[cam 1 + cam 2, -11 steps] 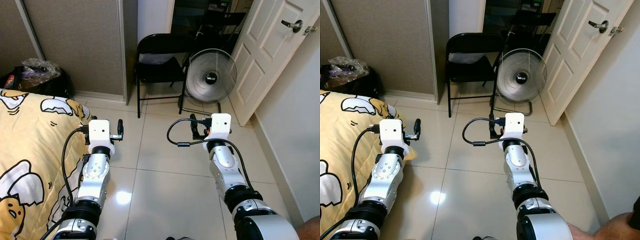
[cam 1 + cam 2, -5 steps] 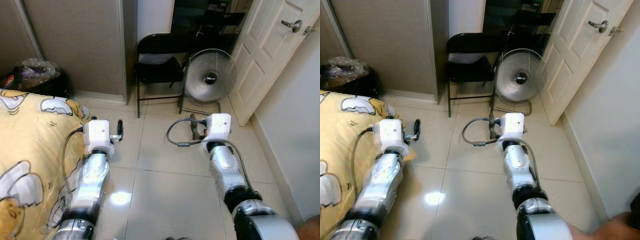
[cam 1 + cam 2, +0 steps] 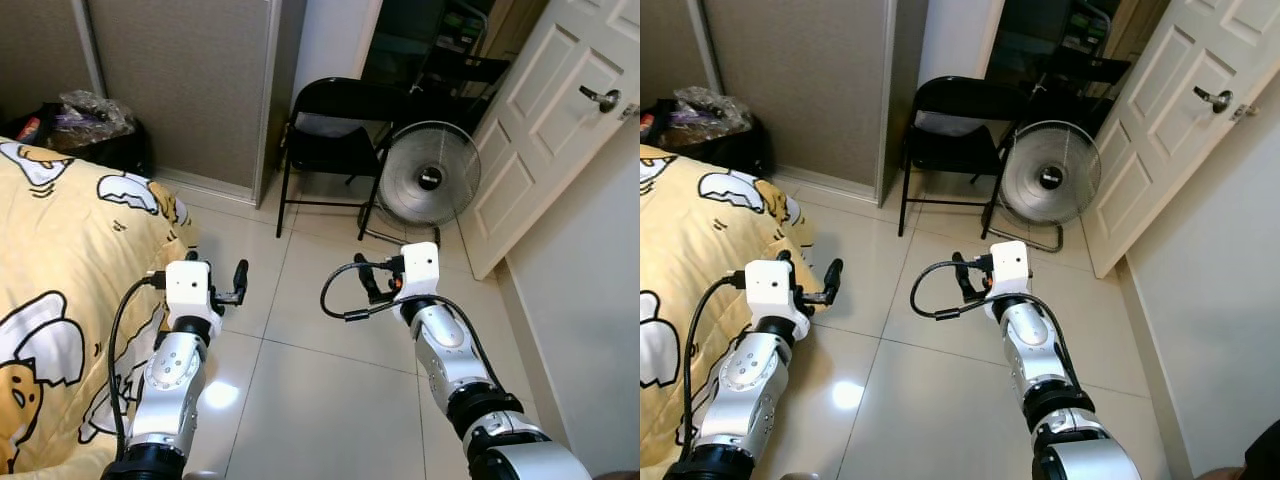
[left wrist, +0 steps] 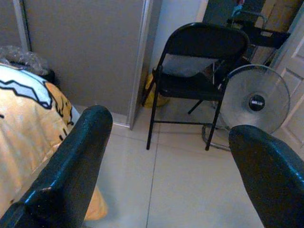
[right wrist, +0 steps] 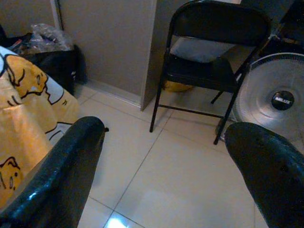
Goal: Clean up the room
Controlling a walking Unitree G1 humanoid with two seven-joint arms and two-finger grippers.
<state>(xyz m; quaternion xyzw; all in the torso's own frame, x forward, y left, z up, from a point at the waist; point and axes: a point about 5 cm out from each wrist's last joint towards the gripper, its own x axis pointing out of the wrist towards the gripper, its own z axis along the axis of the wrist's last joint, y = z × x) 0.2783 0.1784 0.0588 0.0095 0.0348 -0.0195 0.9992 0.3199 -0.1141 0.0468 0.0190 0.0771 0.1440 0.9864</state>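
Yellow bedding, a blanket (image 3: pixel 60 300) printed with white egg-shaped cartoon figures, covers the bed on the robot's left and hangs down to the pale glossy tile floor (image 3: pixel 300 390). Both silver arms reach forward over the tiles. The left gripper (image 3: pixel 238 280) hovers just beside the blanket's hanging edge; in the left wrist view its two black fingers (image 4: pixel 71 171) stand wide apart with nothing between them. The right gripper (image 3: pixel 365 283) hovers above bare tile in the middle of the room, a black cable looping from its wrist, and its fingers (image 5: pixel 66 166) are likewise spread wide and hold nothing.

Ahead, a black folding chair (image 3: pixel 335 135) stands against the corner where a grey sliding wardrobe door (image 3: pixel 180 80) meets a white wall. Something yellow (image 4: pixel 156 95) lies on the floor behind the chair's legs; what it is cannot be told. Just to the right of the chair, a round floor fan (image 3: pixel 430 185) with a wire guard rests on the tiles in front of a dark doorway. A white panelled door (image 3: pixel 550 130) with a metal lever handle stands open on the robot's right, next to a plain white wall.

At the far left, beyond the bed, a dark bag (image 3: pixel 110 150) sits on the floor against the wardrobe, with crumpled clear plastic (image 3: pixel 85 108) heaped on top.
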